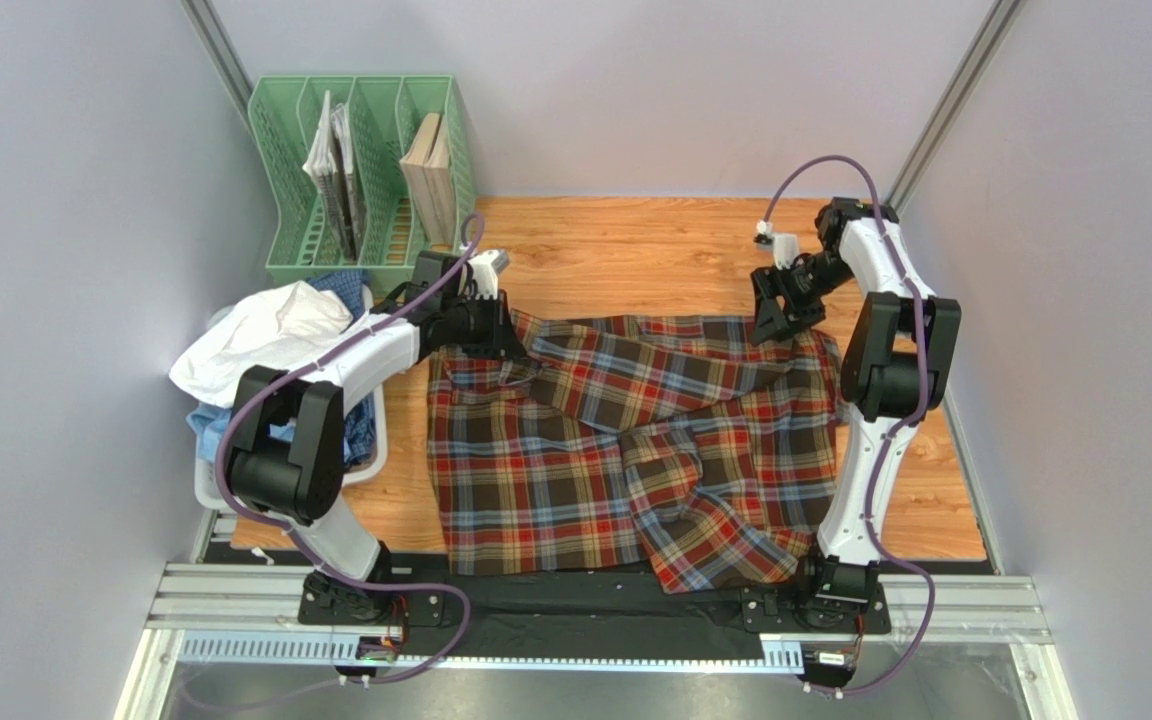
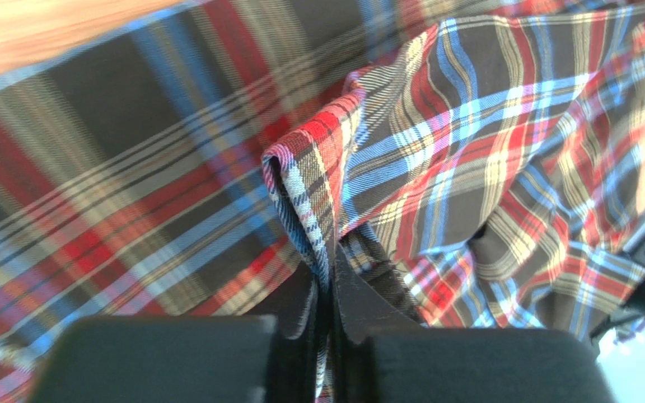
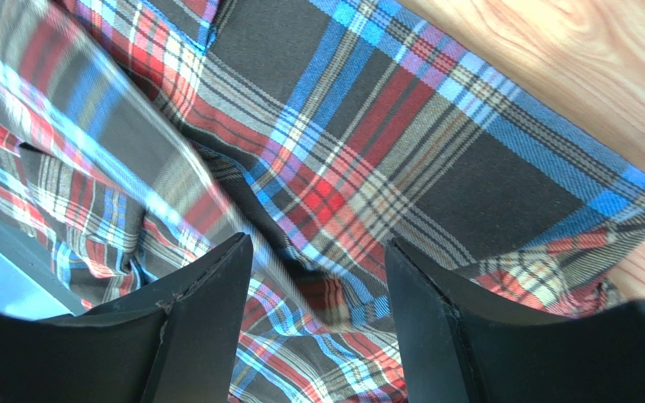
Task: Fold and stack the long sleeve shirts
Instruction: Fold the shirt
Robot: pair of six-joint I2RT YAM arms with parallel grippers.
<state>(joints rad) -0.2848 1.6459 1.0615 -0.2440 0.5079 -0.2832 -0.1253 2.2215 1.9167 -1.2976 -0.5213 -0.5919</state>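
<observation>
A tartan shirt (image 1: 627,450) in red, dark brown, blue and yellow lies spread and rumpled across the wooden table (image 1: 642,248). My left gripper (image 1: 480,327) is at its far left corner, shut on a pinched fold of the tartan cloth (image 2: 305,189). Over the shirt's far right corner, my right gripper (image 1: 781,318) stands open, and tartan cloth (image 3: 317,201) lies below the gap between its fingers (image 3: 216,285). A white shirt (image 1: 259,338) and light blue cloth (image 1: 214,428) are piled in a basket at the left.
A green file rack (image 1: 364,173) with books stands at the back left. The white basket (image 1: 211,488) sits over the table's left edge. Grey walls close in both sides. Bare wood shows behind the shirt and at the right near corner (image 1: 935,503).
</observation>
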